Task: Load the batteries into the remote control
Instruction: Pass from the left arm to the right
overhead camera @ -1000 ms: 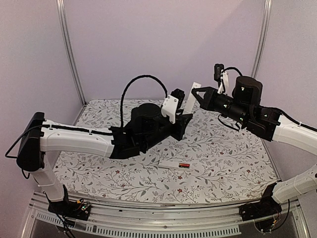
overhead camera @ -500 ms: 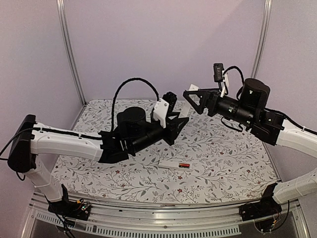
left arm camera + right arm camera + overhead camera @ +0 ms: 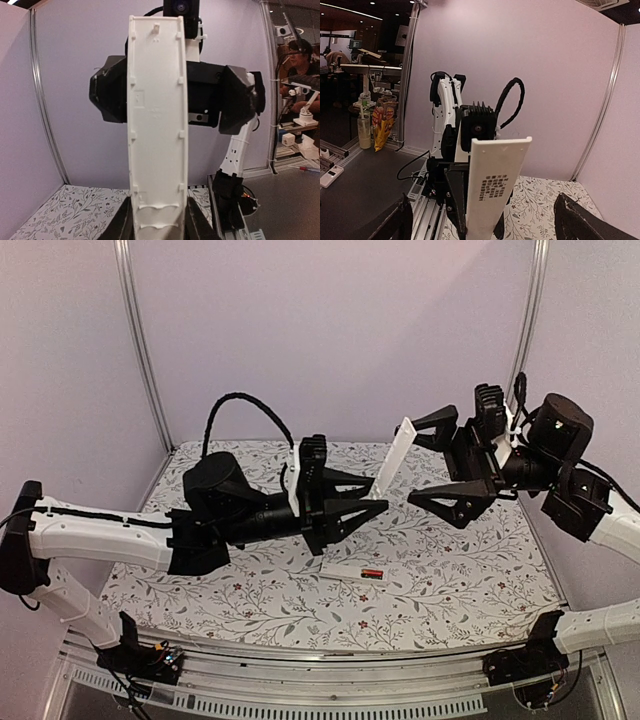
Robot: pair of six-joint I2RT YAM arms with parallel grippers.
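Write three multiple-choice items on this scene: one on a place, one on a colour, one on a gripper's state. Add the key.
1. The remote control is:
A. flat on the table
B. in a gripper
C. on the front rail

2. The battery at the remote's end is:
A. blue
B. red
C. green

3. The right gripper, beside the cover strip that the left gripper clamps, is:
A. shut on the strip
B. open and empty
C. shut on a cell

Key:
1 A: it lies on the cloth between the arms.
2 B: a red cell shows there.
3 B: its jaws are spread wide, touching nothing.
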